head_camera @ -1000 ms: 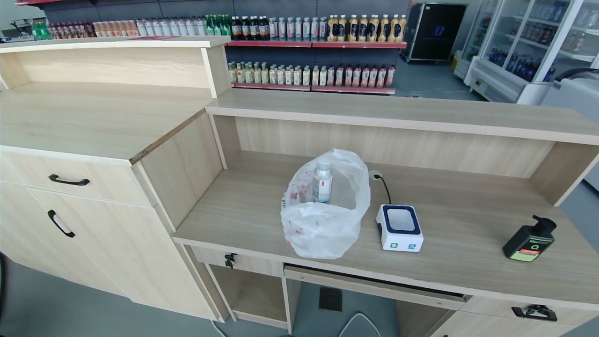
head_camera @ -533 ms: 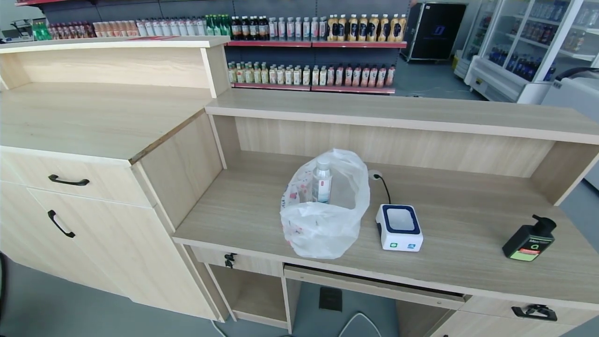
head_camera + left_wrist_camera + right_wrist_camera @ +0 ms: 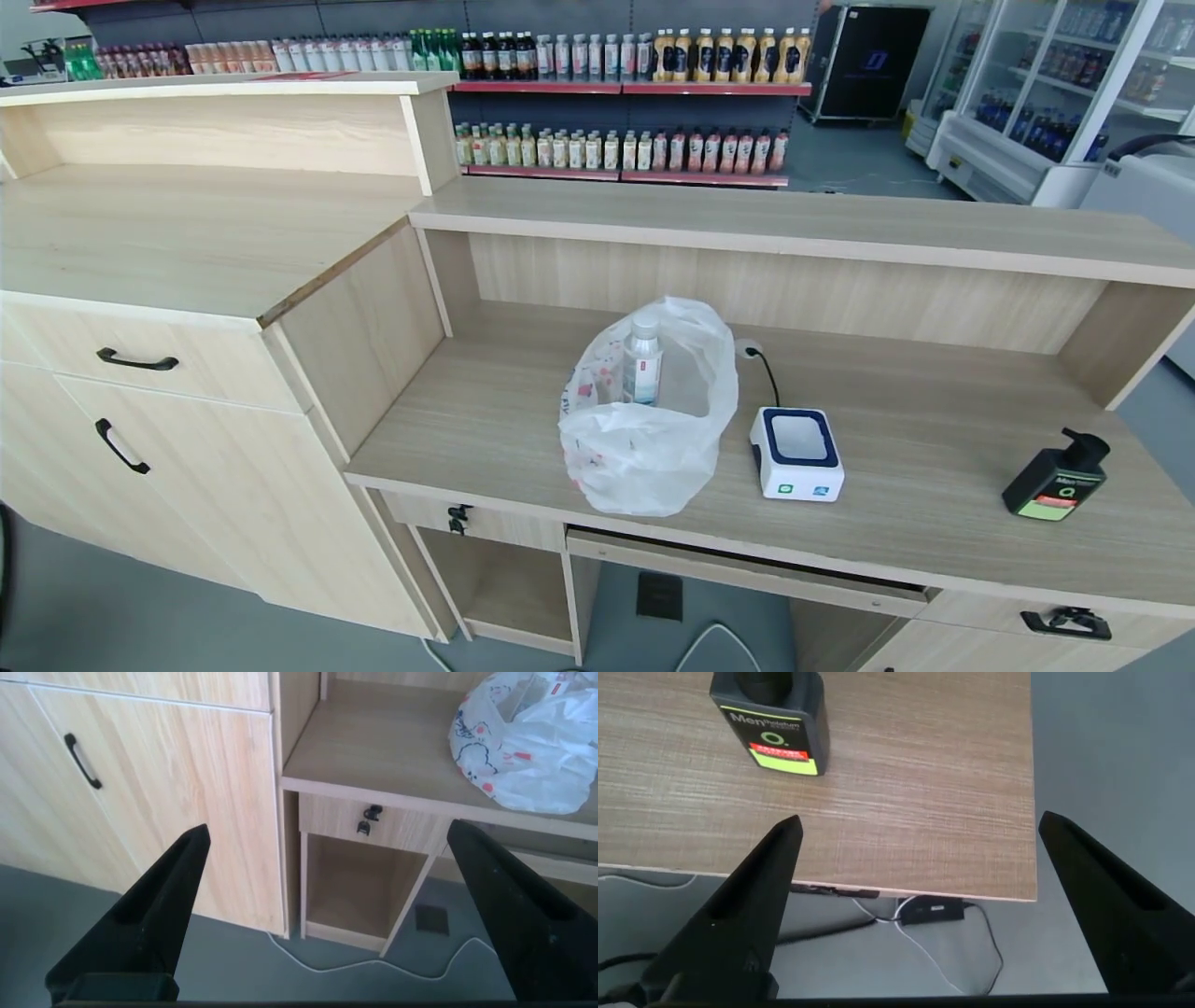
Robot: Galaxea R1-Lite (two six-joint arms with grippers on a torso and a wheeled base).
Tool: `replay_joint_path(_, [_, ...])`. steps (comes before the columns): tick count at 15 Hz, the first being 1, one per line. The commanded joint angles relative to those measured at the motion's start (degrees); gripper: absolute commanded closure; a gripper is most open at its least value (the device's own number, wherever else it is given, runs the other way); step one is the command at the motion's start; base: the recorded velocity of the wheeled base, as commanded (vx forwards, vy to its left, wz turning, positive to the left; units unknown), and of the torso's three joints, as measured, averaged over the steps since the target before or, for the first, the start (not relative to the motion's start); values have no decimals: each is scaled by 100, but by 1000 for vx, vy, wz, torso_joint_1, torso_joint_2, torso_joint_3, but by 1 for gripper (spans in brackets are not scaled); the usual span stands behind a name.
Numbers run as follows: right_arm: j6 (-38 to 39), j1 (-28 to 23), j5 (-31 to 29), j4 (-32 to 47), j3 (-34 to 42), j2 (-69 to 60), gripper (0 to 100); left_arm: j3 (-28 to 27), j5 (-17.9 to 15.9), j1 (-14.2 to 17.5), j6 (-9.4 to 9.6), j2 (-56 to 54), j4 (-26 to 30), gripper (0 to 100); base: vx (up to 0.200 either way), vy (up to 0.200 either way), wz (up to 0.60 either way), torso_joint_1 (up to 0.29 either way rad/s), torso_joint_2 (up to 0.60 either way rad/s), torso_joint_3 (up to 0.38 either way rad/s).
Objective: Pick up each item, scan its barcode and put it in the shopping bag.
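- Left gripper [image 3: 327,917]: fingers spread wide, nothing in them. It hangs off the front of the desk [image 3: 934,439], over the floor [image 3: 234,971], facing the cabinet door [image 3: 159,793] and the open cubby [image 3: 360,887] under the desk's left end.
- Right gripper [image 3: 920,917]: also spread and empty, above the desk's right front corner, with the black pump bottle [image 3: 1055,478] just beyond it.
- Shopping bag [image 3: 649,448]: white plastic, mouth open upward, on the desk near the front edge, left of centre. A clear bottle [image 3: 642,364] stands upright inside.
- Scanner [image 3: 796,453]: just beside the bag on its right, small gap, window facing up. Its cable [image 3: 767,373] runs back to a socket [image 3: 750,350] at the rear.
- Pump bottle: alone at the far right, near the front edge, well apart from the scanner.
- Limits: tall cabinet side panel [image 3: 364,327] walls the left, a slanted panel [image 3: 1125,345] the right, and a raised ledge [image 3: 794,224] tops the back.
- Open room: bare wood between scanner and pump bottle; the front side is open.
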Motion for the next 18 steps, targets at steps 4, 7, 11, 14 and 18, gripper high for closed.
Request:
replay_joint_path(4, [-3,313,42,-273,-22,637,0,0,2,2,-3,-2,0,0,0,0,0,0,0,0])
replay_joint_path(7, [6,612,350,-290,-172,734,0,0,2,2,-3,-2,0,0,0,0,0,0,0,0])
replay_joint_path(11, [24,1043,376,-387,-321,839,0,0,11,2,-3,-2,0,0,0,0,0,0,0,0])
replay_joint_path(14, [15,1218,376,-659,-400,1094,0,0,2,2,-3,-2,0,0,0,0,0,0,0,0])
replay_joint_path(18, [6,1341,367,-861,-471,1419,0,0,2,2,-3,-2,0,0,0,0,0,0,0,0])
